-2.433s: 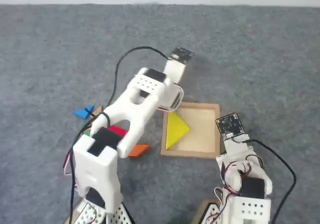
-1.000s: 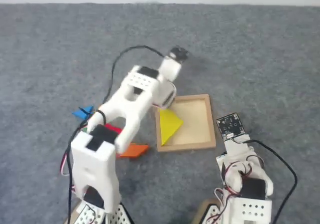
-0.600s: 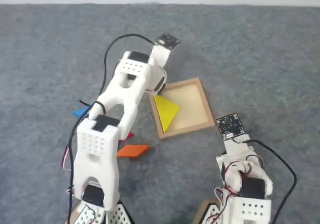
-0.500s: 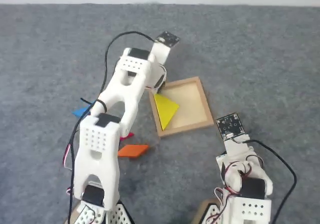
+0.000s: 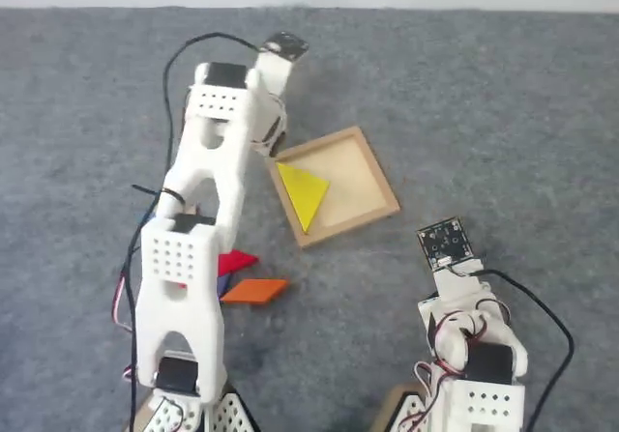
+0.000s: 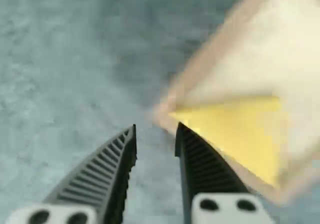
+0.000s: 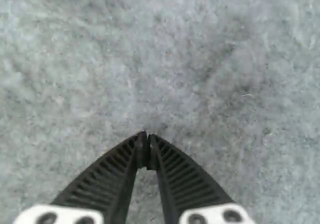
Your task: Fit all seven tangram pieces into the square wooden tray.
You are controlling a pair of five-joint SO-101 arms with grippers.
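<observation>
Tray (image 5: 379,168) rotated, slid leftward; left end effector (image 6: 155,134) slightly parted, empty; right end effector (image 7: 145,139) closed, empty.

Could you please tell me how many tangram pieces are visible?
At least 4: a yellow triangle inside the wooden tray, and a red piece, an orange piece and a partly hidden purple piece on the carpet beside the left arm. More may be hidden under it.

White plastic arms (image 5: 208,190) with black motors (image 5: 221,72), looping black cables (image 5: 215,35), ribbed black fingers (image 6: 200,169) on white screw-holed bases
</observation>
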